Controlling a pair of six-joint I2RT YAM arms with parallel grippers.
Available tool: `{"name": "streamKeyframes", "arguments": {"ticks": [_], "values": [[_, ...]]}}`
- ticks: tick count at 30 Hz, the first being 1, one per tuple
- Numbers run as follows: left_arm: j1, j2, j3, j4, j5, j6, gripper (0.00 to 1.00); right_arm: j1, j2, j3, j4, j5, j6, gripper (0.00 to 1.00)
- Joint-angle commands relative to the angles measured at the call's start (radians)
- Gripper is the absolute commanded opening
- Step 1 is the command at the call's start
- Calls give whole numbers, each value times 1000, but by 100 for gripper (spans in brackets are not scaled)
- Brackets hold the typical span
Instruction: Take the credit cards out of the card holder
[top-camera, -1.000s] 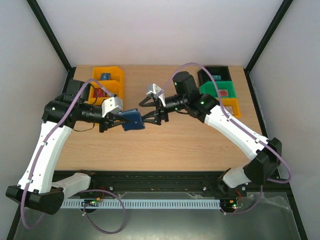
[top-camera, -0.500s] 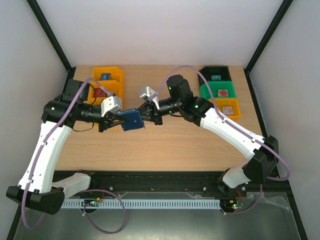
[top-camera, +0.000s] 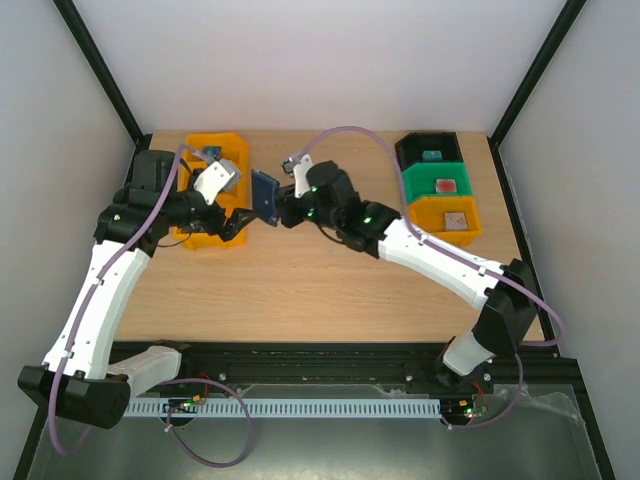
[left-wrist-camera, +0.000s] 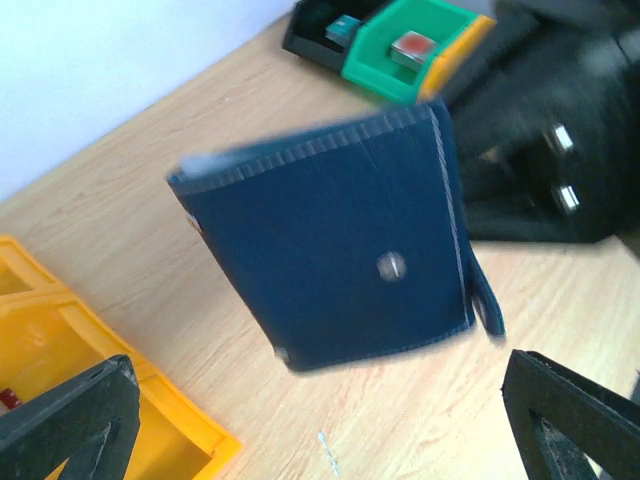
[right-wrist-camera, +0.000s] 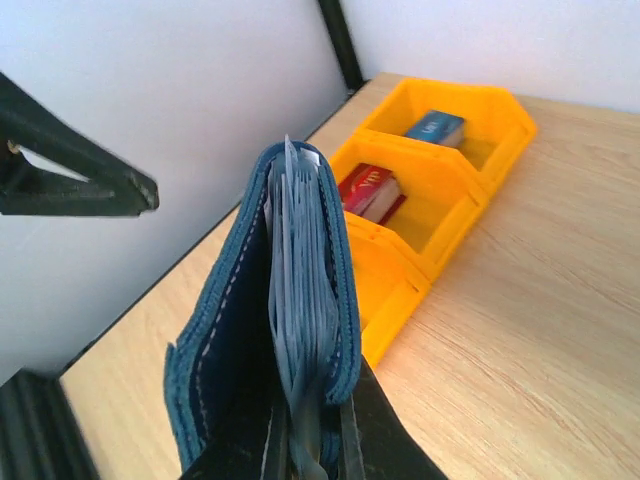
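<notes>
1. My right gripper (right-wrist-camera: 310, 455) pinches the card holder (right-wrist-camera: 225, 345) tight, up in the air, middle of the frame.
2. My left gripper (top-camera: 238, 222) is wide open, holding nothing.
3. The credit cards (right-wrist-camera: 300, 290) look thin, stiff, slippery; I'd pinch their top edges.

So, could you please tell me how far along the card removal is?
Done: nothing yet. In hand: the right pincer grips the folded card holder off the table, with the left pincer open beside it. Left: all the credit cards, their edges showing between the covers.
</notes>
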Motion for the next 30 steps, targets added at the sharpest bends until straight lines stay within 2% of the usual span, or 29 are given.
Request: {"name": "streamKeyframes", "arguments": {"ticks": [1, 10, 15, 18, 23, 27, 30], "values": [[1, 30, -6, 121, -78, -134, 99, 122, 20, 70, 71, 383, 128, 2], [3, 29, -56, 165, -97, -173, 99, 153, 55, 109, 100, 366, 176, 2], [2, 16, -43, 133, 58, -145, 99, 153, 71, 116, 98, 379, 190, 2], [2, 17, -29, 135, 81, -153, 99, 153, 81, 124, 111, 348, 208, 2], [2, 41, -39, 186, -59, -200, 99, 153, 107, 156, 101, 295, 226, 2], [3, 48, -59, 236, -323, -207, 99, 153, 87, 154, 98, 280, 208, 2], [20, 28, -68, 259, -429, -200, 99, 150, 70, 156, 77, 277, 187, 2]]}}
